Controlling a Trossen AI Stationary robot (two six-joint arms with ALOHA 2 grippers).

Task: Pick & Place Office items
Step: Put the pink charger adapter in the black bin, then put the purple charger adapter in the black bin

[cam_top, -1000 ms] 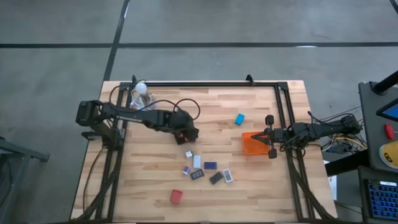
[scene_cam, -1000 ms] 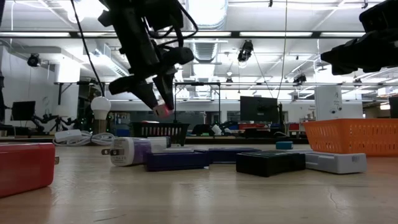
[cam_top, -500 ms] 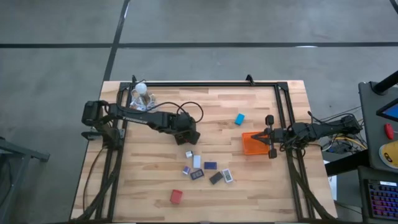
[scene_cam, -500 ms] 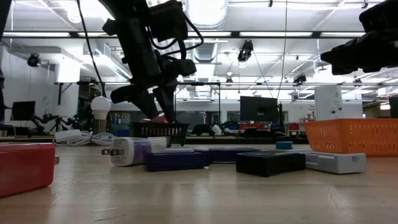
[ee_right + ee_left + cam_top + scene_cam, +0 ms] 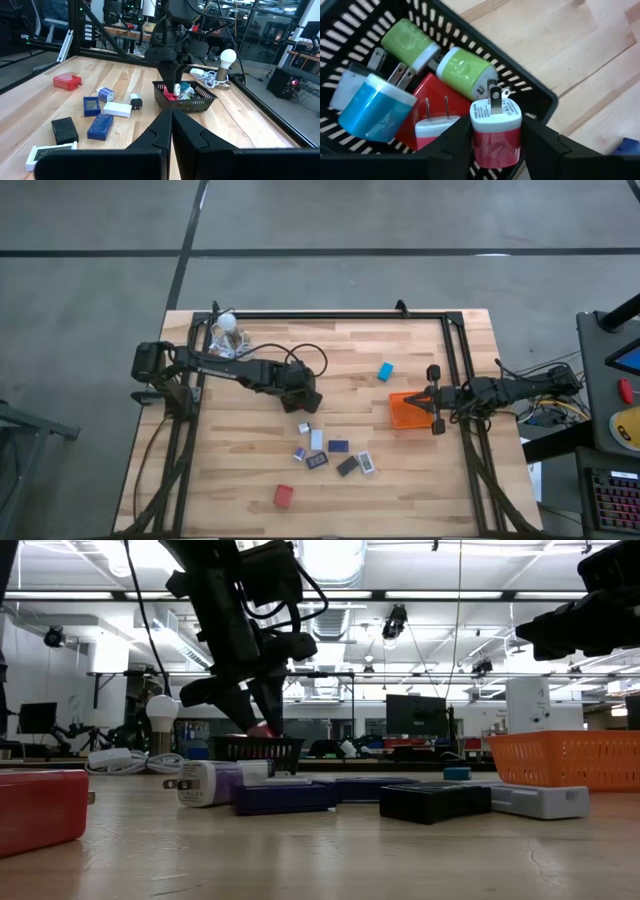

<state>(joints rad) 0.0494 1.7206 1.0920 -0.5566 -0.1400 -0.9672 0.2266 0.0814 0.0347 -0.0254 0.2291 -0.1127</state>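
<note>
Left wrist view: left tool (image 5: 496,145) clamped on a red-and-white charger (image 5: 496,131) over the black mesh tray (image 5: 540,95).

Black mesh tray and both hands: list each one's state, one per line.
Black mesh tray: on the table, already holding green, blue and red plug adapters.
Red-and-white plug adapter: gripped over the tray, prongs showing.
Left hand: shut on that adapter.
Right hand: shut, empty, parked by the orange basket.
</note>
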